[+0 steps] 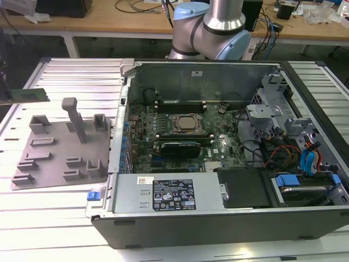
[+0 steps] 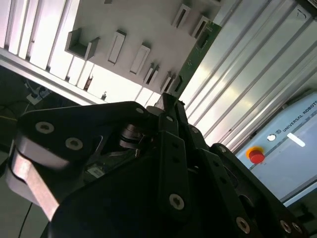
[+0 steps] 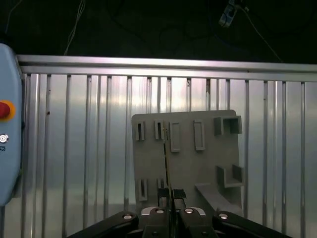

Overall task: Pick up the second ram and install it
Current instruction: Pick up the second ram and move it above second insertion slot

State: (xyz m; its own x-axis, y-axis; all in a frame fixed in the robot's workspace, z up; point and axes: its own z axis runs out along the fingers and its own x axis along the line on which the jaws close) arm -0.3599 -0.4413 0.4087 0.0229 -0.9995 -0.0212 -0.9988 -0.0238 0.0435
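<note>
Inside the open computer case (image 1: 218,229): a green motherboard (image 1: 221,146) with a silver processor (image 1: 186,123) mid-board. Left of it, a grey slotted plate (image 1: 54,159) on the table (image 1: 54,218). Gripper (image 3: 170,194) pinched narrowly onto the second ram (image 3: 166,158), edge-on, near the plate's far left corner.

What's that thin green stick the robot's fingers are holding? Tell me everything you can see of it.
The ram stick is a long, narrow, flat green circuit board with small black chips along it. The fingers grip it near the middle, and it juts straight out beyond them. In the first wrist view it shows edge-on, a thin dark line over the grey slotted plate.
</note>
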